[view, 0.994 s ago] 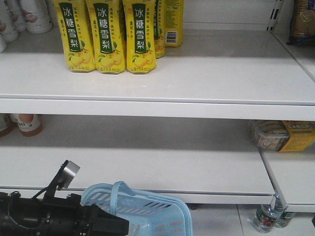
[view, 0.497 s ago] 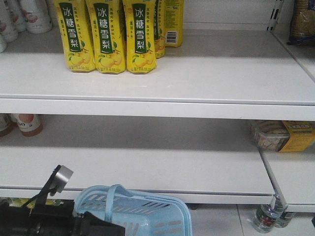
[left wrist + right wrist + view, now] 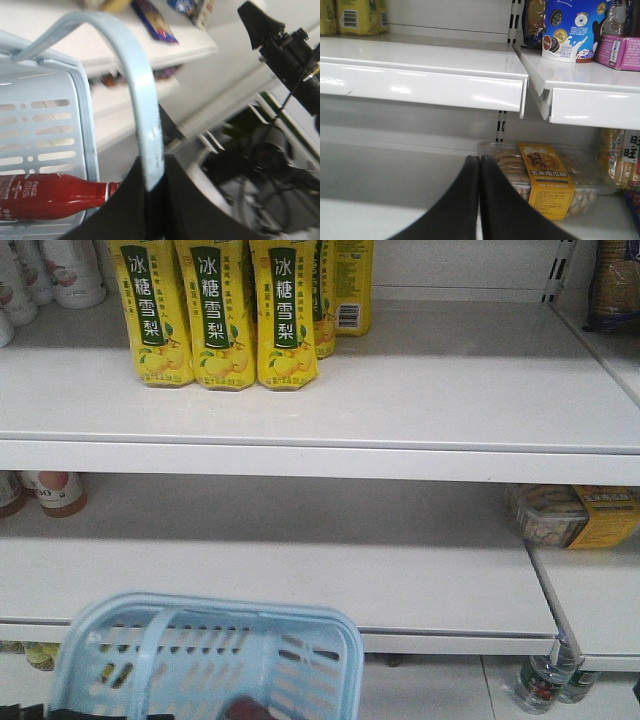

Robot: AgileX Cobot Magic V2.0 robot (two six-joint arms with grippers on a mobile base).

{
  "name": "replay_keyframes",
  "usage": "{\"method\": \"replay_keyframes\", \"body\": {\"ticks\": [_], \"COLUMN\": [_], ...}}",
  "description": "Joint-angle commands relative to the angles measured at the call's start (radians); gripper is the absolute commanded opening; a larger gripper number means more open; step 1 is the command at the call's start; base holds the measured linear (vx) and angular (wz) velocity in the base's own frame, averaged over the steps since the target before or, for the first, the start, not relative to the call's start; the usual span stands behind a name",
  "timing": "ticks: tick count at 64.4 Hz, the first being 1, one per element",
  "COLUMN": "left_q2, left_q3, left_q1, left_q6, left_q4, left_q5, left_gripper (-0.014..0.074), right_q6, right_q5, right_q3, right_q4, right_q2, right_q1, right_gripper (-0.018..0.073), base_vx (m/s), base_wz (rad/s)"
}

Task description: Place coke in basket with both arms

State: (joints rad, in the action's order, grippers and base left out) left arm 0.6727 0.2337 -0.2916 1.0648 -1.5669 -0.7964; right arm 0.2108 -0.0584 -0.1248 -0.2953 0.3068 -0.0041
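The light blue basket [image 3: 200, 606] hangs low at the front left of the front view, its slotted wall facing me. In the left wrist view my left gripper [image 3: 154, 172] is shut on the basket's thin loop handle [image 3: 142, 95], pinched between both black fingers. The red coke [image 3: 50, 196] with white script lies on its side inside the basket [image 3: 80, 100], neck towards the gripper. My right gripper [image 3: 479, 161] is shut and empty, pointing at the lower shelf. The other black arm [image 3: 280, 40] shows at the top right of the left wrist view.
Yellow pear-drink cartons [image 3: 215, 315] stand on the upper white shelf [image 3: 400, 455]. A clear cookie tray [image 3: 545, 175] with a yellow label lies on the lower shelf, also in the front view [image 3: 565, 515]. Water bottles [image 3: 540, 685] stand on the shelf below at right.
The basket has shifted left and towards the camera and now looks larger. The black arm with the silver-capped cylinder has dropped out of the front view.
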Motion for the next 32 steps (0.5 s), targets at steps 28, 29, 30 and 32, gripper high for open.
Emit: {"method": "replay_keyframes", "body": {"ticks": [28, 29, 30, 32], "left_q2": [-0.501, -0.506, -0.512, -0.523], "left_q3": [0.034, 0.034, 0.034, 0.034], "left_q1": [-0.007, -0.007, -0.007, -0.007], "left_q6": [-0.306, -0.335, -0.364, -0.438], "left_q4": [0.453, 0.476, 0.5, 0.565], "left_q5": [0.28, 0.286, 0.294, 0.303], "left_gripper": [-0.0006, -0.0006, -0.0006, -0.0006], "right_q6": [-0.007, -0.007, -0.007, -0.007], "right_q5": [-0.061, -0.061, -0.06, -0.059], "right_q3": [-0.027, -0.027, -0.027, -0.027], "right_q4": [-0.008, -0.008, -0.008, -0.008], "right_q2": [0.006, 0.006, 0.006, 0.006], "right_q1": [-0.004, -0.004, -0.004, -0.004], "right_gripper": [-0.001, -0.001, -0.001, -0.001], "base_vx": [0.0, 0.0, 0.0, 0.0], "base_wz": [0.0, 0.0, 0.0, 0.0]}}
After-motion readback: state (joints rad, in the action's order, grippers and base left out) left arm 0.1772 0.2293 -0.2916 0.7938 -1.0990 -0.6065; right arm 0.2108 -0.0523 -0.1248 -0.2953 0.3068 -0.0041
